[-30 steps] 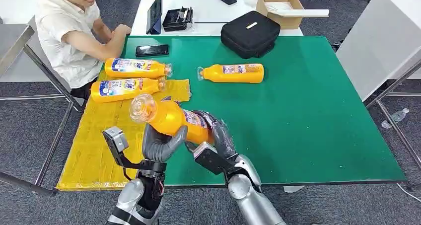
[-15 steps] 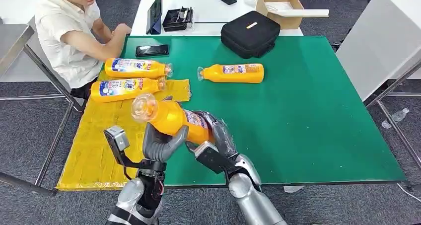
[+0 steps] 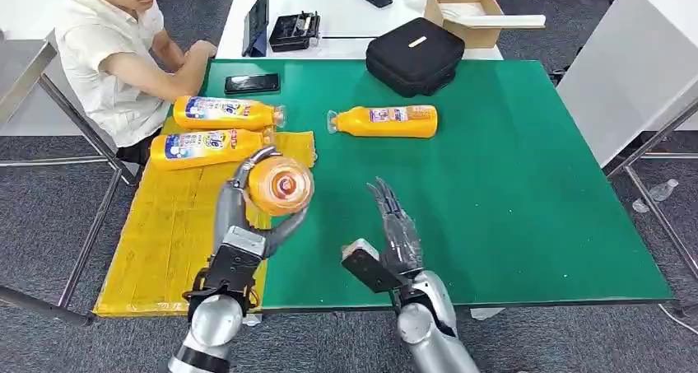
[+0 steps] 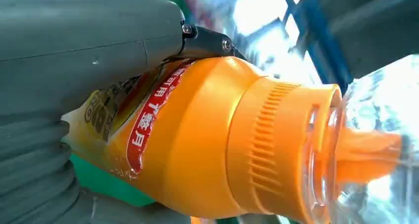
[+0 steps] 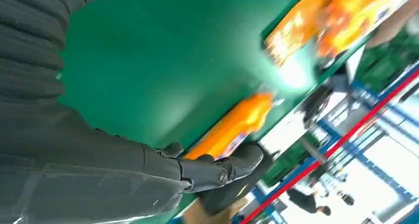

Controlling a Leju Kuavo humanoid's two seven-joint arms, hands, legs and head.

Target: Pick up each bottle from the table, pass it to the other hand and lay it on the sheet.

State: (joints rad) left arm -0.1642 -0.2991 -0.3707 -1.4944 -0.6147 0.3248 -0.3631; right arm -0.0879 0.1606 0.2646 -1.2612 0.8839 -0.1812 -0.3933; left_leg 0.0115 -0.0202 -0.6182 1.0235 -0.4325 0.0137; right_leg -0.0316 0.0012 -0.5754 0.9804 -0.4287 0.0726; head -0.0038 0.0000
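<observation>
Nearest the robot, the left hand (image 3: pixel 251 225) grips an orange bottle (image 3: pixel 281 186) raised above the near part of the bench (image 3: pixel 510 208), over the edge where the yellow sheet (image 3: pixel 165 241) meets the green surface. The bottle's capped end faces the head camera. In the left wrist view the same bottle (image 4: pixel 207 145) shows its red and yellow label, its ribbed orange collar and a clear cap, with the thick grey thumb (image 4: pixel 89 51) pressed along its side.

Just to the right, the right hand (image 3: pixel 395 233) stands upright above the green bench with its fingers spread and nothing in them, apart from the held bottle.

Farther out, two orange bottles lie on their sides at the far end of the sheet, one behind the other: the nearer one (image 3: pixel 210 148) and the farther one (image 3: pixel 226 112). A fourth bottle (image 3: pixel 385 120) lies on its side on the bare green surface, well apart from the sheet.

Beyond those, a dark phone (image 3: pixel 252 83) lies near the far edge, and a black case (image 3: pixel 414 54) sits at the far edge. A person in a white shirt (image 3: pixel 107 52) sits at the far left corner, arm resting on the bench.
</observation>
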